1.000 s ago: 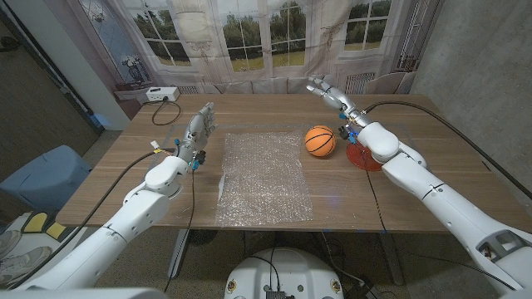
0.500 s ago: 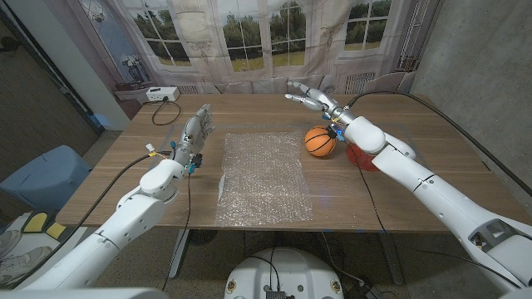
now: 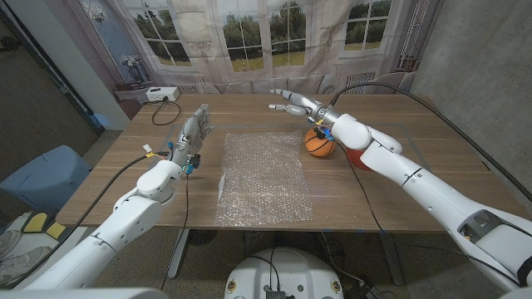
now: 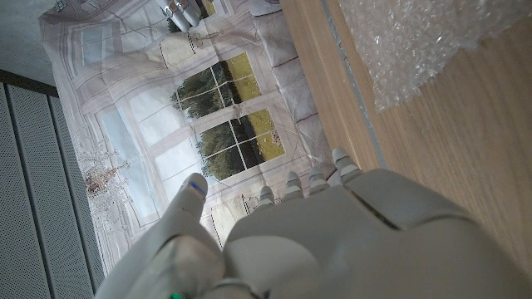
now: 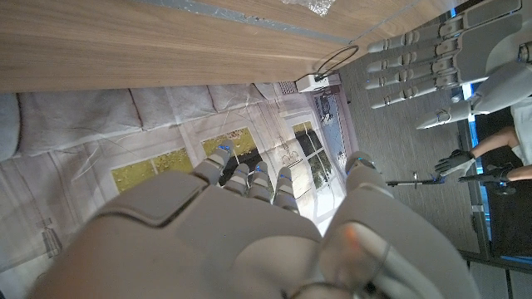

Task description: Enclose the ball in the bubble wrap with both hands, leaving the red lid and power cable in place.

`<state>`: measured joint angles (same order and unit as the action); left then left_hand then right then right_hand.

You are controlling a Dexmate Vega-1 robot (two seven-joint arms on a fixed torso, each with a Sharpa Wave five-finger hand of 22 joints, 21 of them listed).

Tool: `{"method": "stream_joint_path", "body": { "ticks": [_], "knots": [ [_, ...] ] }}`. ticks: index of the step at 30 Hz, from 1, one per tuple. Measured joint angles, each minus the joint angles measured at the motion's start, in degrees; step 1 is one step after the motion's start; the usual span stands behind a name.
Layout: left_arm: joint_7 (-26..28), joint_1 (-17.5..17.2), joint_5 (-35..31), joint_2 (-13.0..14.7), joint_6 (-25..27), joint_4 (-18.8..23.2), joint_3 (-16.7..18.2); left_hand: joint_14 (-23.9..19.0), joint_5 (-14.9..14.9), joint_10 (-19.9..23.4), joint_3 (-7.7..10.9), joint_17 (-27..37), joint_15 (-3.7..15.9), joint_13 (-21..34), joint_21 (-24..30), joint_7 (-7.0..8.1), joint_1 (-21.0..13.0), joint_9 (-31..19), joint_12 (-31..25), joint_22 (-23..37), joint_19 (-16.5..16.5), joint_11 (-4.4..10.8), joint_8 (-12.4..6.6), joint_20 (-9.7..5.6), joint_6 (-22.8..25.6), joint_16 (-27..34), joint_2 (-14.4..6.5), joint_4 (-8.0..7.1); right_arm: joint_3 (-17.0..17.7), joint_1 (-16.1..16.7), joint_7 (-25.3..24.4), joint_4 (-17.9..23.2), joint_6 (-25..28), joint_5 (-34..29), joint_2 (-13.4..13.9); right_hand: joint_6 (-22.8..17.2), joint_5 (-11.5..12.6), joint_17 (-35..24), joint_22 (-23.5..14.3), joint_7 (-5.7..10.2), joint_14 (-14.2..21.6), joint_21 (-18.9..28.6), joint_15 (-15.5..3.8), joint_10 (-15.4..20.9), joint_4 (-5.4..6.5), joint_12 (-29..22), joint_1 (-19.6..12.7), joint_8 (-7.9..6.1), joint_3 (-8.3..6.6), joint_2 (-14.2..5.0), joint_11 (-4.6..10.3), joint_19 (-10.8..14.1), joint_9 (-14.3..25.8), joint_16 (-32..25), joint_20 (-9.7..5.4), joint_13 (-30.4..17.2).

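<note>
Wooden tabletop (image 3: 125,178) on which are laid a clear bubble wrap (image 3: 263,176) sheet at centre, an orange ball (image 3: 317,142) just right of it with the empty, spread right hand (image 3: 293,103) raised behind, the left hand (image 3: 194,130) likewise empty, no lettering legible.

Head camera looks down over the wooden table (image 3: 125,178); both wrist cameras look along it toward the curtain (image 4: 150,124).
</note>
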<state>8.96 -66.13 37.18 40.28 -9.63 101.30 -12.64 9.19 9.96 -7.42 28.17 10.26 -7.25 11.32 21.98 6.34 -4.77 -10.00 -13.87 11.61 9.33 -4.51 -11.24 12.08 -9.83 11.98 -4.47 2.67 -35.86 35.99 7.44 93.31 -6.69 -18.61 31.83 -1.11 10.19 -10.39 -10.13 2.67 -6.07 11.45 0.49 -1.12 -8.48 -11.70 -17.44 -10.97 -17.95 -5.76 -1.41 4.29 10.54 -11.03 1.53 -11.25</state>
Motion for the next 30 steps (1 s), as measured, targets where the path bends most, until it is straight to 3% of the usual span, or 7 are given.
{"method": "stream_joint_path", "body": {
  "ticks": [15,23,30],
  "knots": [
    [-1.03,0.01,0.22,0.05,-0.56,-0.42,0.33,-0.41,0.0,0.31,-0.15,0.0,-0.01,0.0,0.0,-0.51,0.23,0.0,0.0,0.0,-0.14,-0.31,0.0,-0.15,0.52,-0.34,0.23,-0.15,-4.28,-3.48,4.42,-1.41,2.23,-7.05,-2.06,0.0,0.0,0.0,-0.01,-0.01,0.0,0.0,0.0,0.01,-0.15,0.0,-0.84,0.0,-0.15,-0.07,-0.01,0.0,0.0,0.0,0.0,-0.09],
    [-1.99,0.55,0.43,0.09,-0.6,-1.02,0.05,-0.43,0.0,0.62,-0.15,0.0,-0.04,0.0,0.0,-0.73,0.23,0.0,0.0,0.0,-0.63,-0.62,0.0,-0.01,0.74,-0.33,0.23,-0.15,-6.47,-5.54,6.45,-4.29,2.49,-9.27,-3.64,0.03,0.0,-0.01,-0.01,-0.04,0.0,0.0,0.0,-0.3,-0.39,0.27,-1.22,0.0,-0.39,-0.16,0.3,0.0,0.0,0.0,0.01,-0.09],
    [-2.57,1.01,0.67,0.19,-0.6,-1.64,-0.24,-0.43,0.0,0.62,-0.15,0.0,-0.03,0.0,0.0,-0.51,0.46,0.0,0.0,0.0,-0.62,-0.61,0.0,-0.01,1.14,-0.33,0.46,-0.15,-8.4,-7.51,7.79,-7.76,1.99,-10.95,-5.32,2.46,0.23,-0.01,-0.01,-0.2,-0.3,0.0,-0.3,-0.93,-0.63,0.49,-2.57,0.6,-0.63,-0.45,0.92,0.05,0.15,0.0,-0.04,-0.09]
  ]
}}
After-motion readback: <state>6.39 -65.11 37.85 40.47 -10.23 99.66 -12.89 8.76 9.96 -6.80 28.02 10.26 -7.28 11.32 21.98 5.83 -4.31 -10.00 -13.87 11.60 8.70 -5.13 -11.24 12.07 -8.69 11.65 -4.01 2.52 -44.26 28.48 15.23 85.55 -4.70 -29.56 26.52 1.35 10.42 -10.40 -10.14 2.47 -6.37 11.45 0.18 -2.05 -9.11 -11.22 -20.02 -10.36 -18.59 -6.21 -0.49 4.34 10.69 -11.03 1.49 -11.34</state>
